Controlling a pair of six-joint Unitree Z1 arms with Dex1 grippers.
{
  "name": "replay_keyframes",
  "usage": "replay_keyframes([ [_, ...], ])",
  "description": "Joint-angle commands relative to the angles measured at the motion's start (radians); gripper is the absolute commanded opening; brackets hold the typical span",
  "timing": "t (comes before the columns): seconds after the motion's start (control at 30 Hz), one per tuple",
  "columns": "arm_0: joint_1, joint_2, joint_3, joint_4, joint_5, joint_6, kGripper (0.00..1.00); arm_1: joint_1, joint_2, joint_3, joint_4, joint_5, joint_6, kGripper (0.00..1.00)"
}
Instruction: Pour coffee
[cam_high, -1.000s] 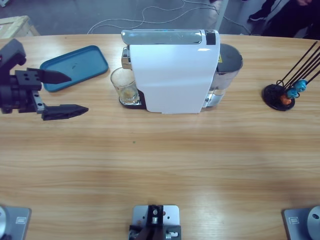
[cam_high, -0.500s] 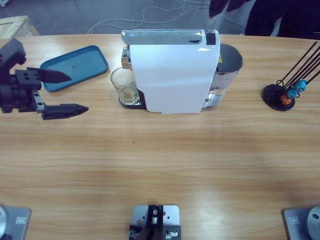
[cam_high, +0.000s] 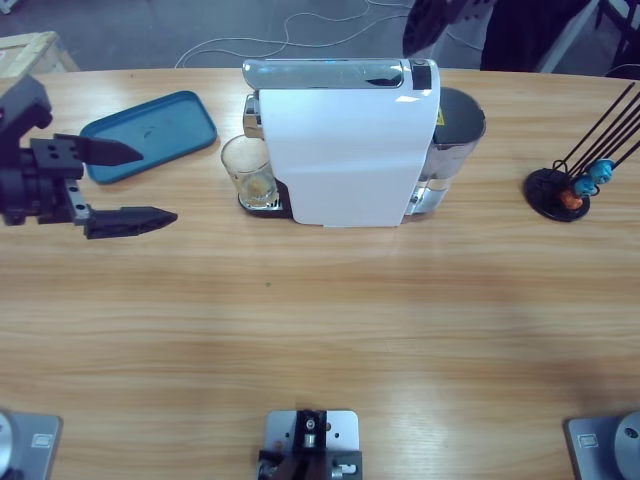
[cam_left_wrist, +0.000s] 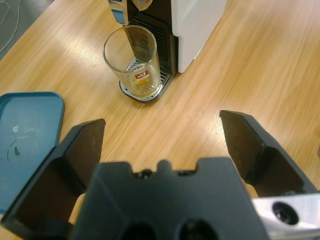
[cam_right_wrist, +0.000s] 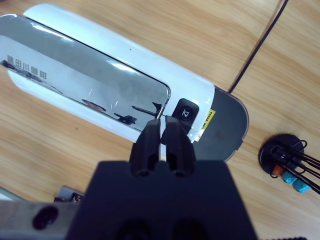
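A clear glass tumbler (cam_high: 248, 172) (cam_left_wrist: 134, 60) stands on the drip tray under the spout of the white coffee machine (cam_high: 345, 150) (cam_left_wrist: 195, 20). A shallow layer of pale brown coffee (cam_high: 260, 187) (cam_left_wrist: 142, 87) lies in its bottom. My left gripper (cam_high: 155, 185) (cam_left_wrist: 162, 122) is open at the table's left, a short way from the glass and pointing at it, with nothing between its jaws. My right gripper (cam_right_wrist: 161, 122) is shut and empty. It hangs high over the machine's silver top lever (cam_right_wrist: 90, 85), near the black button (cam_right_wrist: 184, 111).
A blue tray (cam_high: 150, 135) (cam_left_wrist: 25, 130) lies at the back left beside the left gripper. A black wire capsule holder (cam_high: 560, 195) (cam_right_wrist: 287, 160) with blue and orange capsules stands at the right. Dark figures move beyond the table's far edge.
Neither arm has moved, and the glass stands as before. Only the dark shapes beyond the table's far edge have shifted to the left.
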Motion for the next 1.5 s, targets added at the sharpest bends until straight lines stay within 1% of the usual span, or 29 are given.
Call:
replay_keyframes([
  [0.03,-0.013,0.033,0.025,-0.010,0.015,-0.012,1.000,-0.011,0.055,0.002,0.011,-0.050,-0.013,0.000],
  [0.13,-0.013,0.034,0.025,-0.010,0.015,-0.012,1.000,-0.014,0.058,0.004,0.011,-0.064,-0.013,0.000],
  [0.67,-0.013,0.041,0.026,-0.010,0.016,-0.012,1.000,-0.023,0.076,0.011,0.010,-0.071,-0.018,0.000],
  [1.37,-0.013,0.063,0.025,-0.013,0.017,-0.012,1.000,-0.028,0.099,0.018,0.010,-0.066,-0.022,0.000],
  [1.5,-0.012,0.066,0.025,-0.016,0.017,-0.012,1.000,-0.027,0.098,0.058,0.009,-0.060,-0.022,0.000],
])
